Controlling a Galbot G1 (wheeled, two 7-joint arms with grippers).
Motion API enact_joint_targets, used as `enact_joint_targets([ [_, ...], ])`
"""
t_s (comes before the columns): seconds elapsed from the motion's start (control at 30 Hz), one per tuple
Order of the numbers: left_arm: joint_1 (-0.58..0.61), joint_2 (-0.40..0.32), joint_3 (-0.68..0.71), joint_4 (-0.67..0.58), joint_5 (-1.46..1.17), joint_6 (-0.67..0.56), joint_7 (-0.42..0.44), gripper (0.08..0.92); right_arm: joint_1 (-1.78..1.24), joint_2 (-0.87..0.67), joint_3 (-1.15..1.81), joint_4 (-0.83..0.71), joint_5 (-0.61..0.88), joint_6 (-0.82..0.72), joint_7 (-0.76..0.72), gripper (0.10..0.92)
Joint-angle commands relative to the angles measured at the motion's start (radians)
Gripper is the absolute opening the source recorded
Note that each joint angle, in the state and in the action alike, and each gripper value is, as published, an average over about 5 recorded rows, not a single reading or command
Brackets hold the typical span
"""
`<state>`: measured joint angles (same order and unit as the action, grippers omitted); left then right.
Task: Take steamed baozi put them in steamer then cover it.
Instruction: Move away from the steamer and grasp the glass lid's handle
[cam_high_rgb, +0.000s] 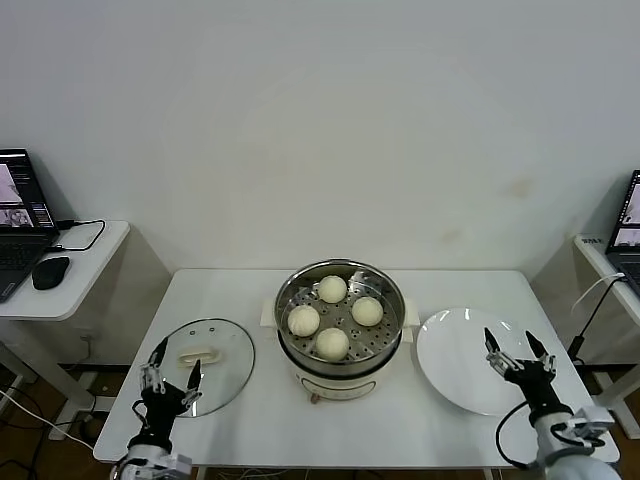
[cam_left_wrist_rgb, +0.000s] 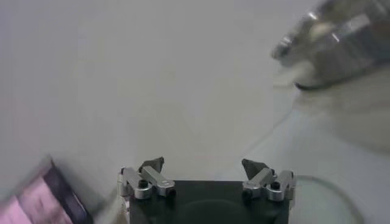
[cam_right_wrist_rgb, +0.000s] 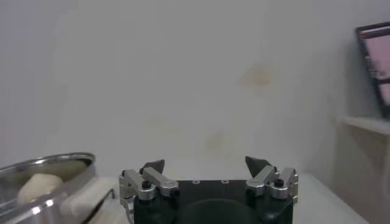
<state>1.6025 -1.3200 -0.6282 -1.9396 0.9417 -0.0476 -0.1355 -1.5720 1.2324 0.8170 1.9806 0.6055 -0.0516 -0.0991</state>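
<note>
Cream-white baozi (cam_high_rgb: 332, 343); shiny steel perforated steamer (cam_high_rgb: 291, 290); white plate (cam_high_rgb: 450, 350)

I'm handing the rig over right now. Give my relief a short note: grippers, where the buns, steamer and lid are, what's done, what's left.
Left gripper: open, empty, raised at the table's front edge, over the near rim of the glass lid.
Right gripper: open, empty, over the near part of the white plate.
Steamer: mid-table on its pot base, uncovered.
Baozi: all four sit in the basket; the plate is bare.
Lid: flat on the table to the steamer's left, handle up.
Done: loading the buns.
Left: pick up the lid, likely with the left gripper, and set it on the steamer.
</note>
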Motion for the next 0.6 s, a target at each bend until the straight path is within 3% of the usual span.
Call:
enact_joint_targets([
  [0.03, -0.021, 0.097, 0.131, 0.052, 0.452, 0.257, -0.078, 0.823, -0.063, 0.053, 0.014, 0.043, -0.014, 0.014, 0.021, 0.823],
  [0.2, -0.069, 0.060, 0.147, 0.102, 0.443, 0.293, -0.074, 0.823, -0.069, 0.067, 0.010, 0.041, -0.018, 0.019, 0.019, 0.823],
  [0.6, -0.147, 0.046, 0.162, 0.171, 0.380, 0.303, 0.040, 0.823, -0.041, 0.079, 0.009, 0.006, -0.014, 0.013, 0.011, 0.823],
])
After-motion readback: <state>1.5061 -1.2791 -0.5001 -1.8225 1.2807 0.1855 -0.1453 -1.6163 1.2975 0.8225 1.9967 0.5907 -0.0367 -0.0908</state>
